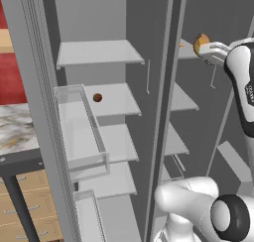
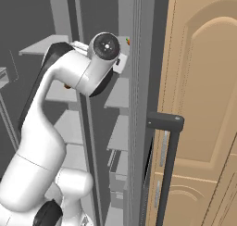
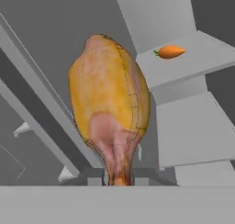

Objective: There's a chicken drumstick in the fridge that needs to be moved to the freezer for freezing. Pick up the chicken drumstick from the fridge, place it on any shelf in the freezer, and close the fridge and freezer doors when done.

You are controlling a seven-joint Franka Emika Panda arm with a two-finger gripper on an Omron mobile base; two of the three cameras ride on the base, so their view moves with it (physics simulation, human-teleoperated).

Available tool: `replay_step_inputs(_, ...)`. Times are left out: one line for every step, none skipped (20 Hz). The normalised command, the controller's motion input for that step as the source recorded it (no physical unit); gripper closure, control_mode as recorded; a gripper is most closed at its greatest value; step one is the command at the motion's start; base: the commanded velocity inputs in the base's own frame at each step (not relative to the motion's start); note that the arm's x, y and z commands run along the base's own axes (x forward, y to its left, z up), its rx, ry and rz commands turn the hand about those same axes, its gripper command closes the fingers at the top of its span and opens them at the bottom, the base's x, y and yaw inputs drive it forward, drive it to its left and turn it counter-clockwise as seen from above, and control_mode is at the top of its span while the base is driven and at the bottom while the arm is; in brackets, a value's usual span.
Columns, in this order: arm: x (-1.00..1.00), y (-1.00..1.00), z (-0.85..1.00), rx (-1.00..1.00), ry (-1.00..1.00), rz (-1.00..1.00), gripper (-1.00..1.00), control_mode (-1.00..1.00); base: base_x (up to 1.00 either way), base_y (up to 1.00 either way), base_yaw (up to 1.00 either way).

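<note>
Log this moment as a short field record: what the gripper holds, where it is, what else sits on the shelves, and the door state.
held item: lumpy golden-brown chicken drumstick, clamped at its narrow end
gripper: shut on the drumstick
position: raised by the highest short pale grey shelf of the narrower freezer half
on that shelf: small orange carrot
fridge half: small round dark red-brown ball on a broad shelf
doors: both open
placement: not yet done
</note>
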Motion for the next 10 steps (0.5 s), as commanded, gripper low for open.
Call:
replay_step_inputs(0.68,0.0,0.0,0.0,0.05,0.05,1.0,-1.0,0.0,0.0,0.0)
replay_step_inputs(0.64,0.0,0.0,0.0,0.04,0.02,1.0,-1.0,0.0,0.0,0.0)
replay_step_inputs(0.71,0.0,0.0,0.0,0.05,0.0,1.0,-1.0,0.0,0.0,0.0)
replay_step_inputs(0.7,0.0,0.0,0.0,0.01,0.0,1.0,-1.0,0.0,0.0,0.0)
replay_step_inputs(0.67,0.01,0.0,-0.01,0.0,0.0,1.0,-1.0,0.0,0.0,0.0)
replay_step_inputs(0.69,0.0,0.0,-0.01,0.0,0.0,1.0,-1.0,0.0,0.0,0.0)
replay_step_inputs(0.64,0.0,0.0,0.0,0.0,0.0,1.0,-1.0,0.0,0.0,0.0)
replay_step_inputs(0.46,0.0,0.0,0.0,0.0,0.0,1.0,-1.0,0.0,0.0,0.0)
replay_step_inputs(0.56,0.0,0.0,0.0,0.02,0.0,1.0,-1.0,0.0,0.0,0.0)
replay_step_inputs(0.63,0.0,0.0,0.0,0.05,0.0,1.0,-1.0,0.0,0.0,0.0)
